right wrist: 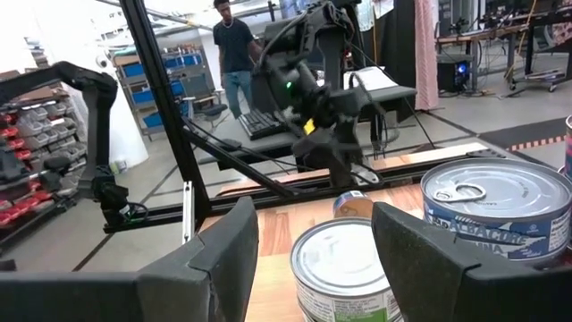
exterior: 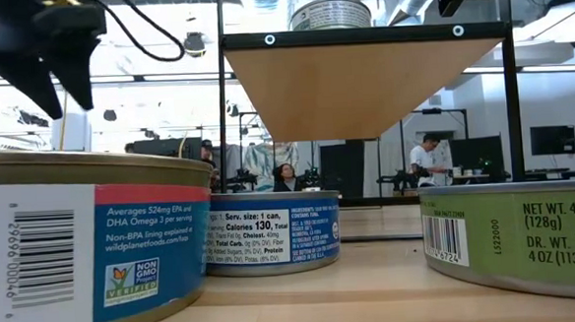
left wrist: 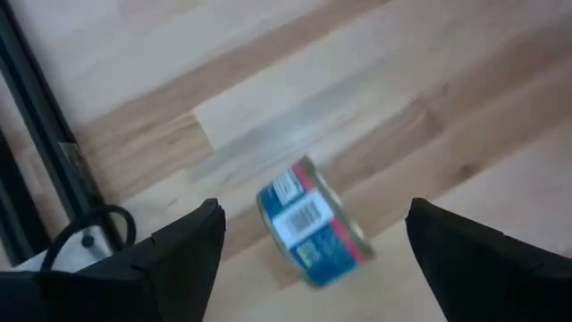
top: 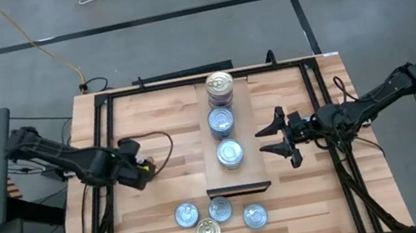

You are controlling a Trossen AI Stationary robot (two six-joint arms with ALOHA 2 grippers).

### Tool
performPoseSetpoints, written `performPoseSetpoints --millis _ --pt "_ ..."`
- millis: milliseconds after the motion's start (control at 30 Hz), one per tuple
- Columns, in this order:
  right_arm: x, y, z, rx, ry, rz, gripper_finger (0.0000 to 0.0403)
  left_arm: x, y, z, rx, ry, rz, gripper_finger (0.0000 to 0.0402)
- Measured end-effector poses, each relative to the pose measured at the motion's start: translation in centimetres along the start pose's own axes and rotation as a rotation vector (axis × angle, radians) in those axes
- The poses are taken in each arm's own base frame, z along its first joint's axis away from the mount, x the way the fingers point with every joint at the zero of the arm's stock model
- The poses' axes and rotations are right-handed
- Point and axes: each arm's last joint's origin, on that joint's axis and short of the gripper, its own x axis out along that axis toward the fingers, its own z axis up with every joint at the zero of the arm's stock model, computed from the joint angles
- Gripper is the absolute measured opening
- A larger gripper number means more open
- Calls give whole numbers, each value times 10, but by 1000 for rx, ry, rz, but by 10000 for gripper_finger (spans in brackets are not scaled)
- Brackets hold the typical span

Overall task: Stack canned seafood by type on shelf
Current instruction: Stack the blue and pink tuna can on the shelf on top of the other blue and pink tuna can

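Item: small round flat tins of seafood, metal, with printed paper bands. They look rigid and dense for their size, with smooth curved walls that could be slipping between pads; the best hold is judged to be across the full width of the rim, fingers on opposite sides.

Location: three lots are sitting in a row on the long light-wood shelf board (top: pixel 238 94): a stack of tins (top: pixel 220 89) at the far end, then a blue-topped tin (top: pixel 221 121), then another blue-topped tin (top: pixel 230 154). A loose cluster of four tins (top: pixel 218 216) is lying on the striped wood tabletop (top: pixel 161 192) just in front of the shelf.

Left gripper (left wrist: pixel 313 246): hovering over the tabletop's left part with jaws spread wide, holding nothing; a blue-and-red banded tin (left wrist: pixel 313 233) is lying tilted between its fingers (whether on edge or rolling cannot be told).

Right gripper (top: pixel 278 145): hanging just beside the shelf's right edge, jaws apart and empty, facing the near blue-topped tin.
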Motion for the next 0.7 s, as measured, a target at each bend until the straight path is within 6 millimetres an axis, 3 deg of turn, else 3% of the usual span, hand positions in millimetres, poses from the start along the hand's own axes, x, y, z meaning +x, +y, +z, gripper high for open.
performPoseSetpoints --millis 133,700 --pt "0 0 0 -1 0 0 243 -2 4 4 -48 -1 -14 342" --pt "0 0 0 -1 0 0 243 33 -30 -7 -27 221 75 363"
